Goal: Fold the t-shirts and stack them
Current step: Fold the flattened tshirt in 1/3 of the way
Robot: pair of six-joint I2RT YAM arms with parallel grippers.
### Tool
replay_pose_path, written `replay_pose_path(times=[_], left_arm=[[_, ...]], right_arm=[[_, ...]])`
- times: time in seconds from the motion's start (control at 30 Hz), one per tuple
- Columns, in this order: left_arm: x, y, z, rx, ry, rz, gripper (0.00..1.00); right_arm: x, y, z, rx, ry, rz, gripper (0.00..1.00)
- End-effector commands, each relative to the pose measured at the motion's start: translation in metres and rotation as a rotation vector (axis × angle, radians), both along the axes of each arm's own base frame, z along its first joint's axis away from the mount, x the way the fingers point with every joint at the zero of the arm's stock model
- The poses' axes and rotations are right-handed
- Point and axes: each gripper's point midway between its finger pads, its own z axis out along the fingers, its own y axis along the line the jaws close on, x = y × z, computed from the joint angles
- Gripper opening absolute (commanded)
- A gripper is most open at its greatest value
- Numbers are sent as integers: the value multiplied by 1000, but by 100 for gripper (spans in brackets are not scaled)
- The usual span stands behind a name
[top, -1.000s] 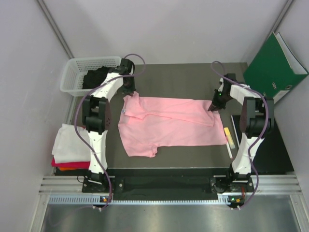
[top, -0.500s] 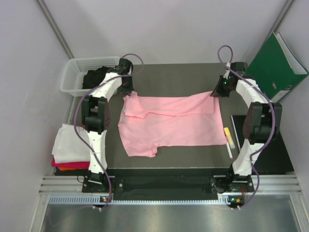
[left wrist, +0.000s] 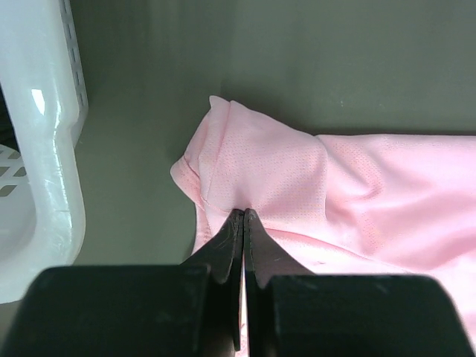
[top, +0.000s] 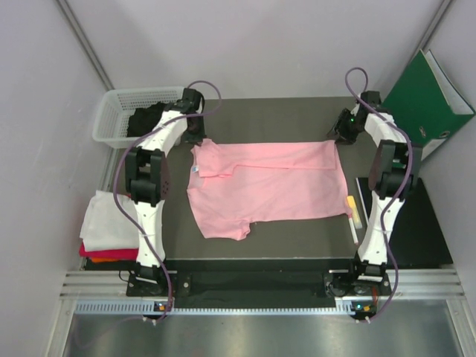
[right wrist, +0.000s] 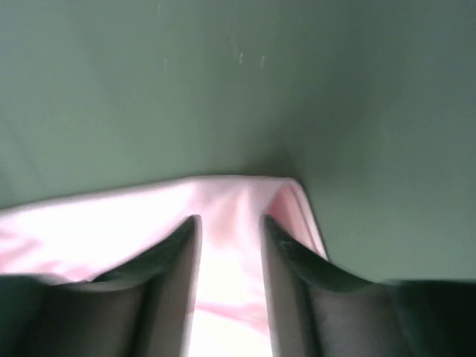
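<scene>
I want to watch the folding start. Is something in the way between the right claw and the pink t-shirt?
Nothing visible is. The right gripper sits at the far right corner of the light pink cotton t-shirt, its jaws apart with pink cloth directly between them and only dark tabletop beyond.

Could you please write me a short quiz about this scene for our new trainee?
1. True or false: the left gripper is shut on the pink shirt.
2. What lies in the white basket? A) dark clothing B) shoes C) nothing.
3. Fill in: the right gripper has its jaws ____ over the shirt's far corner.
Key: 1 true; 2 A; 3 open.
</scene>
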Motion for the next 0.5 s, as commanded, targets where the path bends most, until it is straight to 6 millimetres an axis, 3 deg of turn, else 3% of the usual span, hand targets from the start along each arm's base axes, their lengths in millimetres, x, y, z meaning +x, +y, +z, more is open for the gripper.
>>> replay_pose_path(times=[0.0,0.03,0.1,0.17,0.3,0.47], left_arm=[[6,-2,13,-22,-26,-16,0],[5,-2,12,-22,-21,-14,0],[5,-3,12,-23,-21,-19,0],[5,-3,12,-24,-22,-19,0],[6,-3,12,-26,-25,-18,0],[6,-4,6,-25,-13,-22,0]], right_arm=[[25,-3,4,65,-34,-12,57],[23,-2,4,71,-33,-9,64],[12,-1,-1,67,-14,-5,66],[5,-3,11,48,-36,4,66],[-25,-1,0,39,3,13,59],[-42,5,-5,58,5,21,52]])
